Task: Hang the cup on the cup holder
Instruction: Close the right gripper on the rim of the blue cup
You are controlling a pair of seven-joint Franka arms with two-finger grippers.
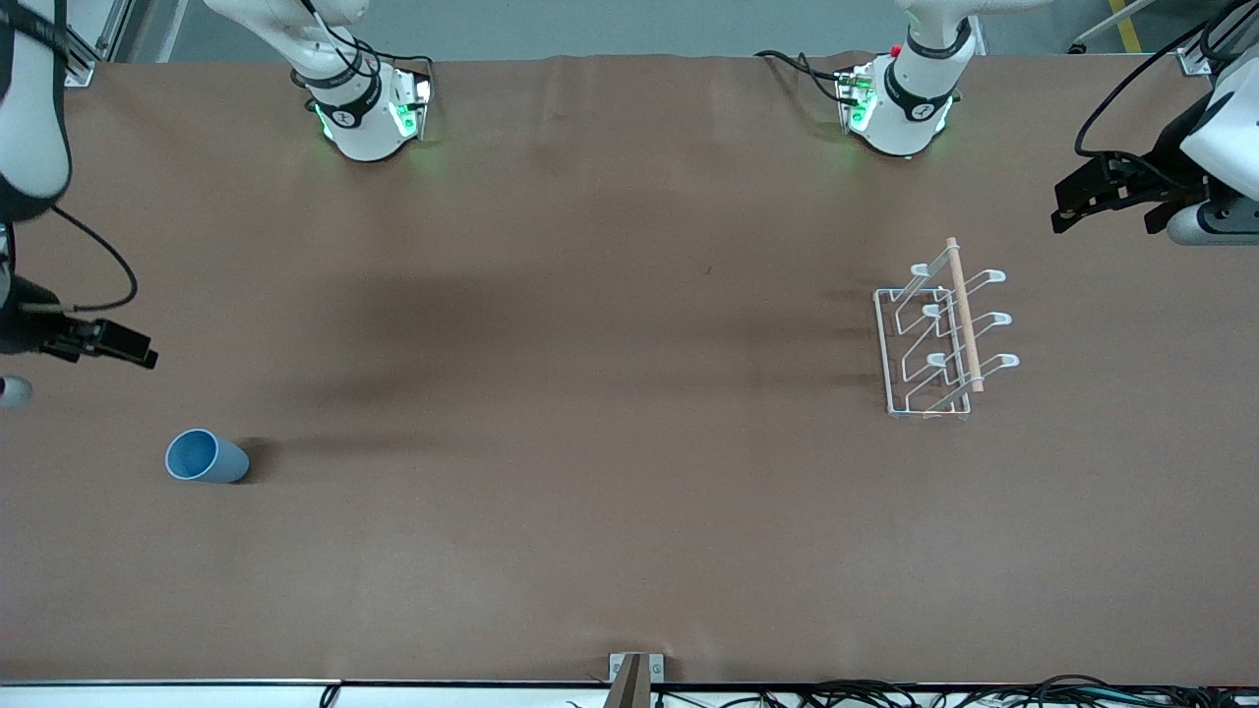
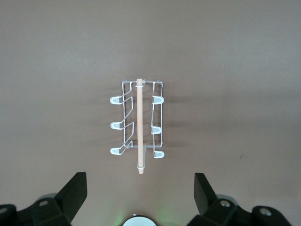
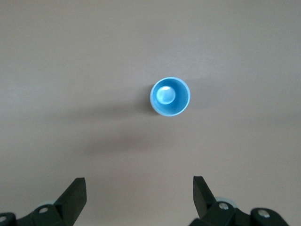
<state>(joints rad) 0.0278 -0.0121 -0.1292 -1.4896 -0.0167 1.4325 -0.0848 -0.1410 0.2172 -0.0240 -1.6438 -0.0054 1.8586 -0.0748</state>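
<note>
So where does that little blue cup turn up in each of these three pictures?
Front view: the cup stands upright on the brown table, near the right arm's end, low in the picture.
Left wrist view: not in it; only the white wire rack shows there.
Right wrist view: seen from straight above, near the picture's middle, mouth up.
Shared landmark: the brown table cover, in all three.

Both arms are showing glossy white shells with black rings at the joints. Right arm's base (image 1: pixel 369 113) and left arm's base (image 1: pixel 900 103) are glowing green at the foot. Black cables are trailing from each base and looping along the upper links. Left gripper (image 2: pixel 140 197) and right gripper (image 3: pixel 139 197) are showing matte black angular fingers with small screws.
</note>
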